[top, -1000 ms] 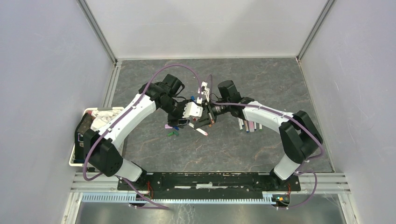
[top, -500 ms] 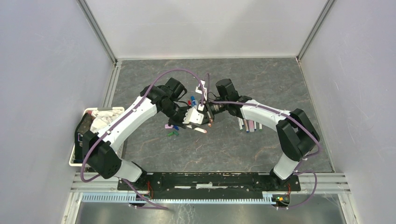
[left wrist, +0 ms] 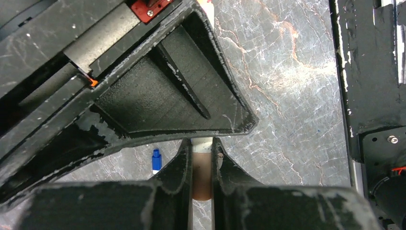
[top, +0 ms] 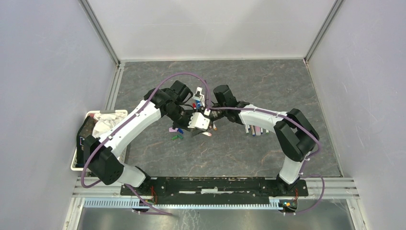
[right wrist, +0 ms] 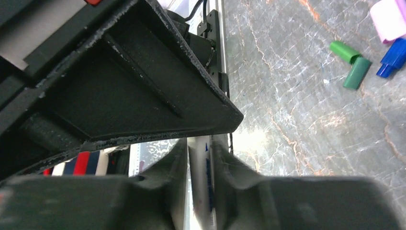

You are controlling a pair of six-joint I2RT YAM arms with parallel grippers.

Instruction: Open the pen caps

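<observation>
Centrally above the grey marbled tabletop (top: 268, 86), both arms meet tip to tip with one pen (left wrist: 202, 175) between them. The left end effector (left wrist: 202, 151) is pressed together on that pen, its two dark fingers (left wrist: 179, 165) pinching the brownish end, with the white barrel showing just above the tips. In the right wrist view the same pen's white barrel, printed in blue, runs between the fingers of the right end effector (right wrist: 200, 148); they sit close on both sides, but I cannot tell whether they press on it or stand just off it. From overhead the held pen sits at the middle of the tabletop, lifted off the surface. Loose pen caps lie beneath and to the left of the meeting point: two green caps (right wrist: 356, 73) touching end to end at an angle, blue caps (right wrist: 392, 56) just beside them, and a pink piece (right wrist: 389, 21) next to those. A small blue-topped piece (left wrist: 156, 160) lies alone on the tabletop. Some other pens (top: 254, 128) lie in a row beside the right forearm. A white tray (top: 75, 165) holding a crumpled cloth (top: 104, 120) stands at the left edge.
</observation>
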